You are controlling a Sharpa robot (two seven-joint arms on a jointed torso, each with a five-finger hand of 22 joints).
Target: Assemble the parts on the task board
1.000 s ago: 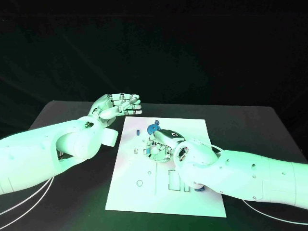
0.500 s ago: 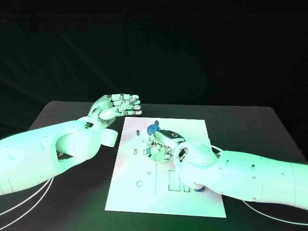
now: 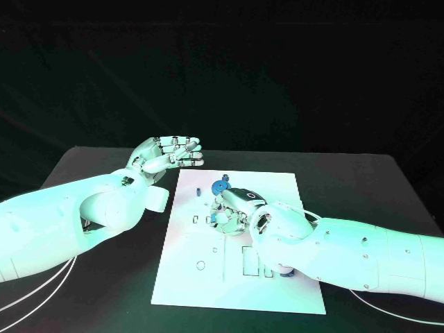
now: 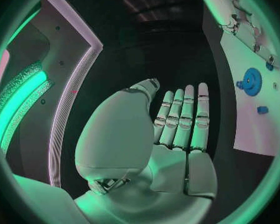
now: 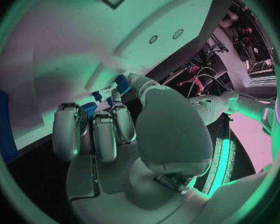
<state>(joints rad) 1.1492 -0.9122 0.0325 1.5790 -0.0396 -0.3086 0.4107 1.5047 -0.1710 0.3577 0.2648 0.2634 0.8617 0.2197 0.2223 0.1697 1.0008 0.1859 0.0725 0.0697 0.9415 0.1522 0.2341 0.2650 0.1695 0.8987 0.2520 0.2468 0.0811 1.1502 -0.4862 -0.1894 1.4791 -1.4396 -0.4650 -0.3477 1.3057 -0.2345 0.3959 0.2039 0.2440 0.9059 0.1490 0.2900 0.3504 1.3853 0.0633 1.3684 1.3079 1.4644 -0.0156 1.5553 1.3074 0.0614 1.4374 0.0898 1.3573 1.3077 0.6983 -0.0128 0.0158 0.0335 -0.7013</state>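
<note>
Right hand (image 3: 244,208) bent over task board (image 3: 267,187) middle, fingers (image 5: 96,129) around a small blue part (image 5: 90,108), apparently seating it. Left hand (image 3: 167,154) raised off far-left corner, fingers straight, empty, clearing workspace.

From my station I saw the black table (image 3: 92,166) reaching out past the work area on every side. Thin pale cables (image 3: 27,295) trailed over its near left corner, and another cable (image 3: 387,312) curved along its near right side.

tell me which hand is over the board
The right hand: it is down over the board among the blue parts. The left hand is raised off the board's far left corner, holding nothing.
</note>
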